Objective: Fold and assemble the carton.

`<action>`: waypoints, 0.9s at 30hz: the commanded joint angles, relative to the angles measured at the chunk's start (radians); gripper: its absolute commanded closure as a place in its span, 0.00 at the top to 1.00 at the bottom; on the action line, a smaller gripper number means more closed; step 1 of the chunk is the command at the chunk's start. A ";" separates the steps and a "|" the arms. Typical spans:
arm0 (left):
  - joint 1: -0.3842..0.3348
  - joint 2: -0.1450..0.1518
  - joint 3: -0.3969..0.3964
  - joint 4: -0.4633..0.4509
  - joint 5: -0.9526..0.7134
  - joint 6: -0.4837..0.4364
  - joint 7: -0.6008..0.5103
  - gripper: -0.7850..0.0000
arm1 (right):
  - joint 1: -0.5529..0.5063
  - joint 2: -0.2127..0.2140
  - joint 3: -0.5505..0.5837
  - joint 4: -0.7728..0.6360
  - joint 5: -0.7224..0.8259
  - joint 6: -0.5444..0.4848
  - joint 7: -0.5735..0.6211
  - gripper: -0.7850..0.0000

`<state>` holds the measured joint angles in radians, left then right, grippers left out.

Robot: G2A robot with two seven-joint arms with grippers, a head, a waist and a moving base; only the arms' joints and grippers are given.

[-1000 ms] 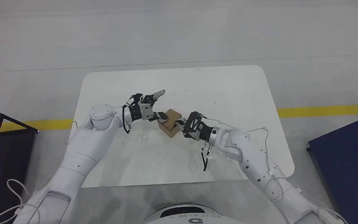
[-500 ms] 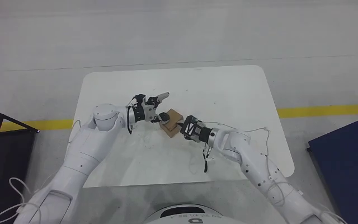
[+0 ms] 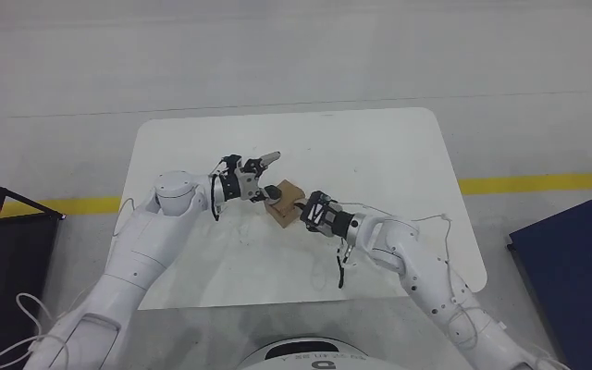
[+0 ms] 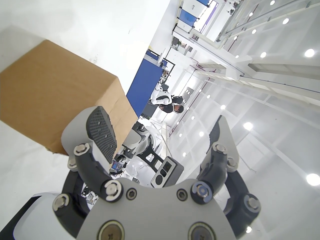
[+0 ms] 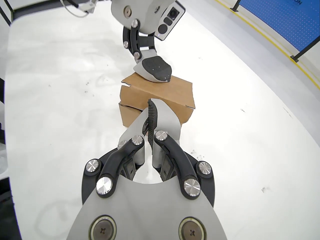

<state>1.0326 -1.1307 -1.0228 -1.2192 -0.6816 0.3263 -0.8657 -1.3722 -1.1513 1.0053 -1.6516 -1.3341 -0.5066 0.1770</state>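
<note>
Logging left gripper (image 3: pixel 269 176) spread wide, gripping nothing; lower finger pad (image 5: pixel 156 69) pressing on top of carton (image 3: pixel 284 199), other finger up in the air. Logging right gripper (image 5: pixel 151 109) fully closed, nothing visibly pinched, tips against the carton's side wall.

Placing carton near centre of table (image 3: pixel 388 157), with left gripper at its 10 o'clock and right gripper at its 4 o'clock. Looks closed up as a box already, with small notches along the top edge.

Judging step as late: holding the lid down while pressing in a last flap. Next calls for steady top pressure plus a short push toward 10 o'clock, without sliding the box.

Around: black cable (image 3: pixel 340 264) dangling off the right arm at carton's 5 o'clock, possible snag. Yellow floor line (image 3: pixel 527 183) past the table at 3 o'clock.
</note>
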 commanded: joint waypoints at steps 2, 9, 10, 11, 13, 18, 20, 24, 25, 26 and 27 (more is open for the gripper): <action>0.003 0.001 -0.005 -0.003 0.001 -0.001 -0.002 1.00 | -0.014 0.004 0.020 0.001 0.019 0.002 -0.008 0.55; 0.007 0.000 -0.010 -0.006 0.000 0.001 -0.004 1.00 | -0.036 0.006 0.045 -0.021 0.030 0.032 -0.058 0.55; 0.007 0.000 -0.011 -0.007 -0.001 0.001 -0.005 1.00 | -0.038 0.007 0.047 -0.022 0.028 0.035 -0.059 0.55; 0.007 0.000 -0.012 -0.007 -0.001 0.001 -0.005 1.00 | -0.039 0.007 0.049 -0.023 0.024 0.037 -0.058 0.55; 0.008 0.000 -0.013 -0.009 0.000 0.000 -0.005 1.00 | -0.038 0.007 0.049 -0.022 0.018 0.040 -0.055 0.58; 0.011 0.000 -0.019 -0.012 0.000 0.000 -0.006 1.00 | -0.030 0.005 0.051 -0.005 0.028 0.048 -0.067 0.59; 0.013 0.001 -0.022 -0.014 0.001 0.001 -0.007 1.00 | -0.025 0.004 0.051 0.000 0.030 0.046 -0.068 0.58; 0.017 0.001 -0.026 -0.016 -0.001 0.003 -0.008 1.00 | -0.010 0.001 0.038 0.013 0.030 0.043 -0.065 0.55; 0.018 0.001 -0.027 -0.016 -0.001 0.003 -0.008 1.00 | -0.004 -0.001 0.033 0.019 0.029 0.041 -0.063 0.55; 0.019 0.001 -0.027 -0.016 -0.003 0.003 -0.009 1.00 | 0.001 -0.002 0.027 0.024 0.029 0.041 -0.061 0.54; 0.021 0.001 -0.028 -0.015 -0.007 0.003 -0.011 1.00 | 0.007 -0.004 0.022 0.030 0.031 0.041 -0.060 0.53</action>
<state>1.0522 -1.1296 -1.0503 -1.2351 -0.6851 0.3298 -0.8753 -1.3701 -1.1539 1.0313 -1.6264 -1.3049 -0.4657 0.1164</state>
